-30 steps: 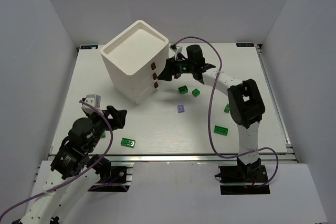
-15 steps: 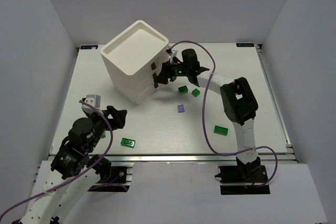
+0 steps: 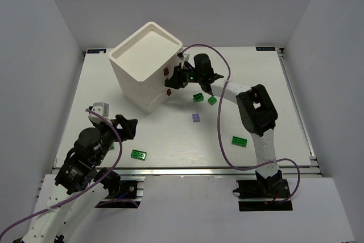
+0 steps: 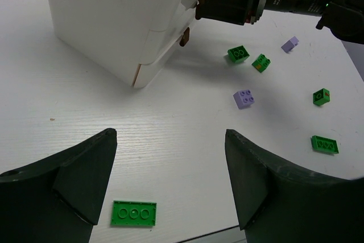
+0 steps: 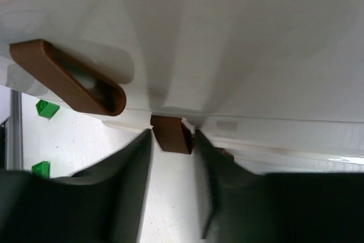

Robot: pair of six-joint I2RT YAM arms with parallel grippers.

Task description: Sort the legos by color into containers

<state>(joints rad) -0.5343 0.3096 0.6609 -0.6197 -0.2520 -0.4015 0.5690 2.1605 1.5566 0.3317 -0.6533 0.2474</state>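
right gripper [image 5: 173, 138] pinching brown drawer handle [image 5: 169, 131], left gripper [image 4: 170, 136] jaws spread

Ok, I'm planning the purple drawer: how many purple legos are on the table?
2. One purple lego lies mid-table; the second purple lego sits beyond it, near the right arm. Others may be hidden.

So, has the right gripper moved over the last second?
Yes. The right gripper has slid left, closing the gap to the white cabinet, and now grips a drawer handle.
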